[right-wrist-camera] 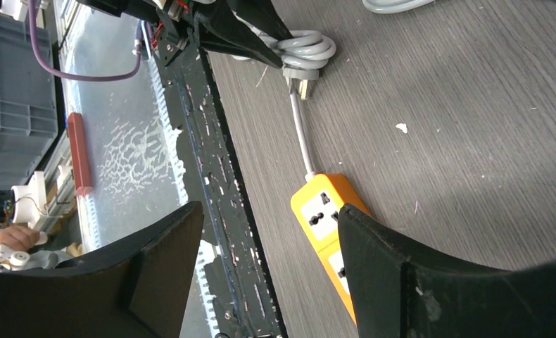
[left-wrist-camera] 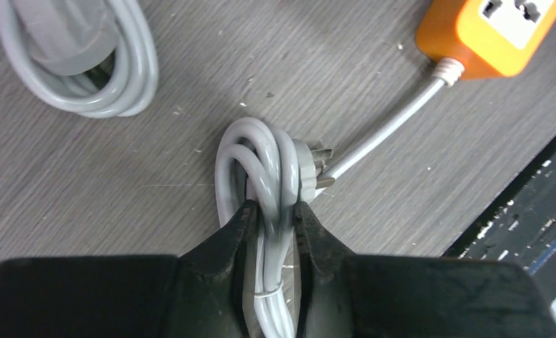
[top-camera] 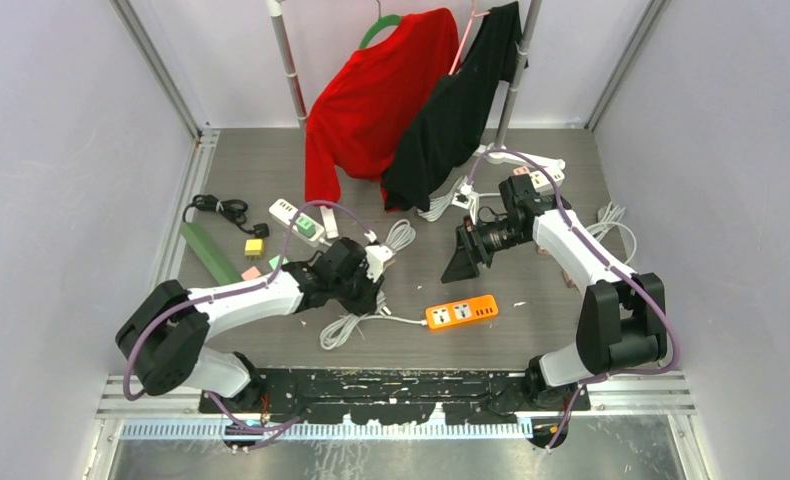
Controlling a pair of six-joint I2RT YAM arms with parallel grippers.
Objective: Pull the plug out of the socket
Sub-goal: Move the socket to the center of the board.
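Observation:
An orange power strip (top-camera: 461,312) lies near the table's front edge, and its visible sockets are empty; it also shows in the left wrist view (left-wrist-camera: 490,32) and the right wrist view (right-wrist-camera: 322,211). Its grey cord runs to a coiled, tied bundle (left-wrist-camera: 261,165) with a grey plug (left-wrist-camera: 309,165) whose bare prongs show. My left gripper (left-wrist-camera: 274,211) is shut on this cord bundle just behind the plug, low over the table (top-camera: 371,292). My right gripper (right-wrist-camera: 267,211) is open and empty, held above the table behind the strip (top-camera: 463,258).
A white power strip with a green plug in it (top-camera: 296,220), a yellow adapter (top-camera: 254,246), a green bar (top-camera: 209,252) and a black cord (top-camera: 221,208) lie at the left. A second grey cord coil (left-wrist-camera: 78,63) lies near. Red (top-camera: 381,90) and black (top-camera: 461,100) garments hang behind.

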